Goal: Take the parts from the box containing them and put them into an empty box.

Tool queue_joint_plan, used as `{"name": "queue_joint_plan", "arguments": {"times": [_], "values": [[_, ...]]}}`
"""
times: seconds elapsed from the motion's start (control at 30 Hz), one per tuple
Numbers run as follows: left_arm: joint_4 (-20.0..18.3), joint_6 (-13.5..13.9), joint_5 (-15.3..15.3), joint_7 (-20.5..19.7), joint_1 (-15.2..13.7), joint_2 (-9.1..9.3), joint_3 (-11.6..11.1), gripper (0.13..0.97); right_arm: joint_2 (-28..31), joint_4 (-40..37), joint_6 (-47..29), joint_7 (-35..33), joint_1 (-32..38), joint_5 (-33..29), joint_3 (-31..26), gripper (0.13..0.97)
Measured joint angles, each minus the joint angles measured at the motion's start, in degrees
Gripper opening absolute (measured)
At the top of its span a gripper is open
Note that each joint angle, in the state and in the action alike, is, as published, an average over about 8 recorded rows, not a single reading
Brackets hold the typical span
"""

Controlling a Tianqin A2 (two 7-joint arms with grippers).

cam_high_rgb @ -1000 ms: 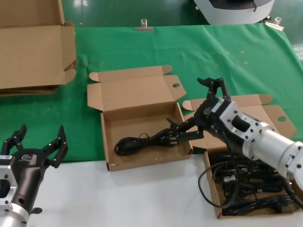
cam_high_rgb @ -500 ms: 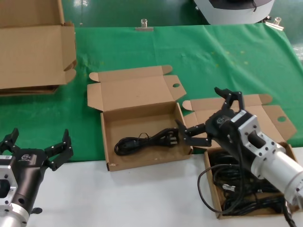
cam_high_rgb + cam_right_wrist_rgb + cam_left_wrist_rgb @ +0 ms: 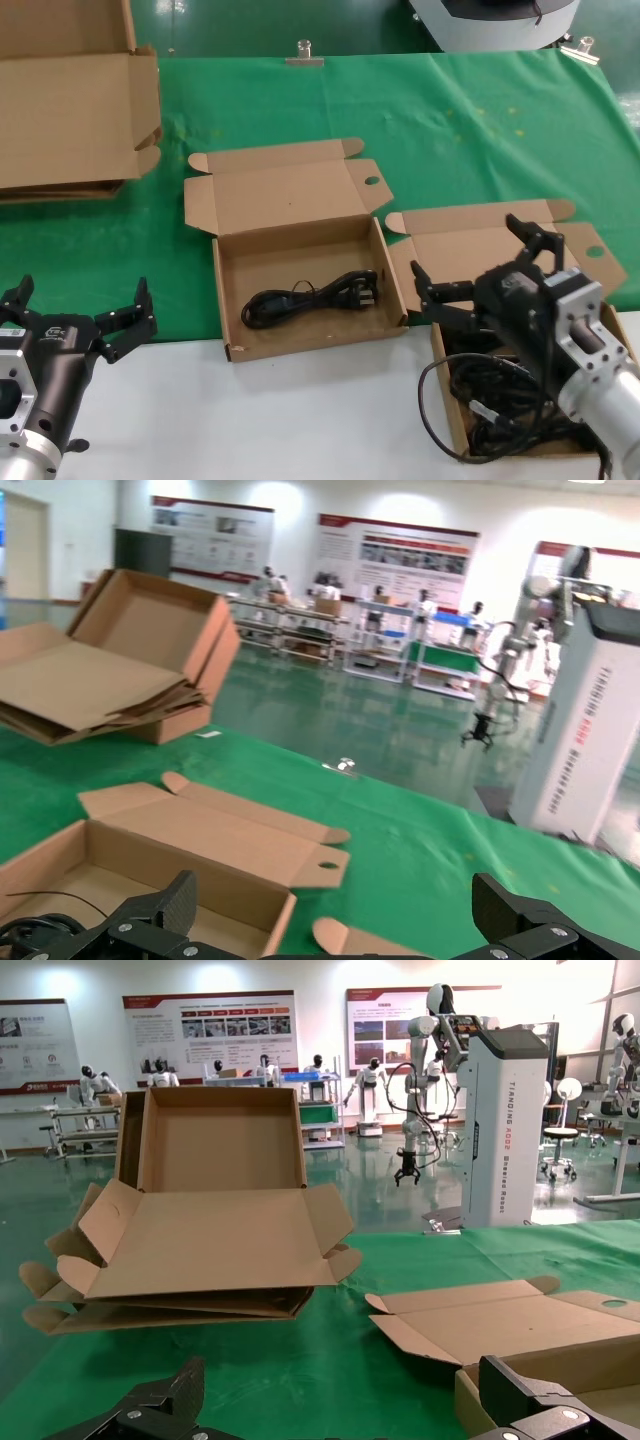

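- Already one black cord [image 3: 312, 295] lies loosely coiled in the middle box [image 3: 300, 255]; the remaining cords [image 3: 510, 400] are tangled in the right-hand box [image 3: 445, 385].
- Right tool [image 3: 487, 262] hovers over that tangle, fingers spread, holding nothing.
- Left tool [image 3: 75, 305] waits spread at the desk's near-left edge.
- Cords look light, limp and rubbery; pinching near a moulded plug seems likeliest to lift one free without dragging its neighbours.

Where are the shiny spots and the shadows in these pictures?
Head view: soft, even light, with only faint shadow inside the middle box. Left wrist view: the glossy hall floor mirrors the lights. Right wrist view: bright glare on the far wall.
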Motion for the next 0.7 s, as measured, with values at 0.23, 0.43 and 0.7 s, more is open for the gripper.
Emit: {"name": "queue_joint_plan", "arguments": {"times": [0.23,0.43,0.7], "values": [[0.0,0.0,0.0,0.0,0.0,0.0,0.0,0.963,-0.39,1.8,3.49,-0.88,-4.4,4.17,2.05,0.966],[0.0,0.0,0.0,0.0,0.0,0.0,0.0,0.966,-0.72,3.34,6.46,-1.62,-8.22,7.73,3.82,0.966],[0.0,0.0,-0.01,0.01,0.0,0.0,0.0,0.966,-1.1,5.1,9.88,-2.49,-12.52,11.8,5.83,0.966]]}}
